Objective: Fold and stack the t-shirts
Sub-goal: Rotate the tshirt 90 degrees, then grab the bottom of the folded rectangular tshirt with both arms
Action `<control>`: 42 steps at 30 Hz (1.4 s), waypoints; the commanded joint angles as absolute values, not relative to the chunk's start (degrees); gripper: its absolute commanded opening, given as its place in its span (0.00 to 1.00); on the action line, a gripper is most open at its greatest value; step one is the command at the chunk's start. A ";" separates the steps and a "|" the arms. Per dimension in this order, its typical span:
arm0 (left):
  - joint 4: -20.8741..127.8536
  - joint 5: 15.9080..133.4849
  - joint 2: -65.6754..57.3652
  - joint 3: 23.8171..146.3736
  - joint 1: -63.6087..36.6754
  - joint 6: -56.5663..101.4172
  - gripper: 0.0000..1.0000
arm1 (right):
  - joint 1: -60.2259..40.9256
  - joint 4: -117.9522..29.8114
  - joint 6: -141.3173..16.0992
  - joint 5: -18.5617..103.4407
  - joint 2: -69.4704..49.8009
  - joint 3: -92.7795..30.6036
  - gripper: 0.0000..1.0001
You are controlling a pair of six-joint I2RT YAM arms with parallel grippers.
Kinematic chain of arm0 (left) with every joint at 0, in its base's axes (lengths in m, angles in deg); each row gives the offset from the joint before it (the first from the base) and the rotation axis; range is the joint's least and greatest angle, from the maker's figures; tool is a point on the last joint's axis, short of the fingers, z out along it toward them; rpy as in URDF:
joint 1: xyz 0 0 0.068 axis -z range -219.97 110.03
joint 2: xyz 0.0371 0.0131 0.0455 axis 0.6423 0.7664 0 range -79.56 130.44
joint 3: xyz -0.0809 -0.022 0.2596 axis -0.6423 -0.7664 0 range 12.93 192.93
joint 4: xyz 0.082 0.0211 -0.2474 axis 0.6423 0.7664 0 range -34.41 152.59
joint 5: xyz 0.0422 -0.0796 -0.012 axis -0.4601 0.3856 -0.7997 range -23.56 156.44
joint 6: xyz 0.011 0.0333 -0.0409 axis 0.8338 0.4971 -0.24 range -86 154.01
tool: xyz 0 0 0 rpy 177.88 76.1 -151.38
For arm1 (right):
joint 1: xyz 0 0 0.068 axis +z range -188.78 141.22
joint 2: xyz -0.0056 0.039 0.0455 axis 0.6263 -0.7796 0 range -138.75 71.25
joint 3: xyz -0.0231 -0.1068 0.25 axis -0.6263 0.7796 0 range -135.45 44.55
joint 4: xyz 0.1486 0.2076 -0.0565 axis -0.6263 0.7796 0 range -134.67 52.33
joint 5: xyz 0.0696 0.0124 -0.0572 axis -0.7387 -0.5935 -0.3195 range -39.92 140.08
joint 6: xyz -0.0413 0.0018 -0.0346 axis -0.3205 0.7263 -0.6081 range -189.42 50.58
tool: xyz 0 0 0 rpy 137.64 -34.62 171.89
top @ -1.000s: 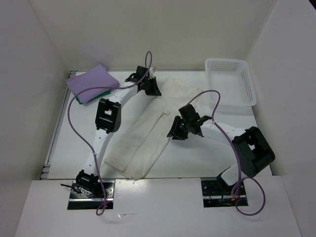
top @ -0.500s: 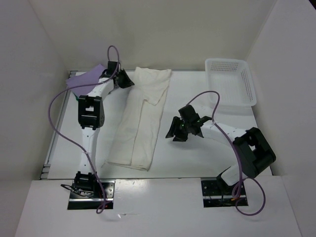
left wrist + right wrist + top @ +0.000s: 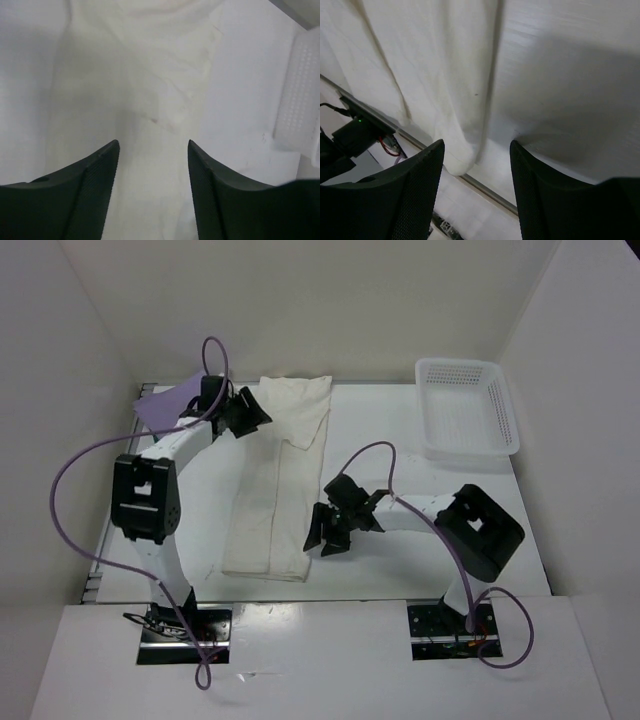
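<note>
At the far side of the table [image 3: 380,430], in the view from above, we see the left claw [image 3: 258,413]. It is open and holds nothing. The cream shirt [image 3: 275,500] lies just in front of its tips. The shirt is folded into a long strip that runs from there toward the near edge of the table. The purple shirt [image 3: 160,405] lies behind this claw, in the far left corner. The right claw [image 3: 322,538] is close to the near end of the strip, with the shirt just beside its tips. It is wide open too, and nothing is in it. The white basket [image 3: 465,410] sits well away from both claws, at the far right.

In the left wrist view, we see two dark fingers [image 3: 100,185] standing apart. Only air is between them. The cream shirt spreads out below and ahead of them, soft and wrinkled. The basket peeks in far off to the right.

In the right wrist view, the fingers [image 3: 415,200] are spread wide and grip nothing. The cream shirt lies ahead and to the left of the gap. Its folded end sits right in front of the gap. Bare table lies ahead on the right.
</note>
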State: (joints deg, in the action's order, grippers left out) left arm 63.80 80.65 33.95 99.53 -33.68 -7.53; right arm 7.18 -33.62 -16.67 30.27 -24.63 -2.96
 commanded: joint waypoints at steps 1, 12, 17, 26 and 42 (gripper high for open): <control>61.99 80.60 23.05 90.49 -32.59 -4.41 0.61 | 8.59 -39.11 -14.32 30.31 -27.45 -4.94 0.61; 75.45 83.39 -1.94 64.27 -31.88 -3.35 0.46 | 0.09 -33.43 -13.25 37.60 -20.11 -0.55 0.00; 80.63 89.10 -11.35 54.34 -31.88 -5.28 0.58 | -7.22 -28.15 -17.65 39.36 -9.10 5.95 0.15; 87.50 91.48 -14.79 50.20 -19.70 -10.80 0.57 | -6.70 -22.08 -15.81 39.97 -1.64 8.94 0.51; 81.09 87.62 -11.71 42.55 -11.40 -18.90 0.56 | -3.88 -26.38 -11.77 34.70 0.68 15.72 0.45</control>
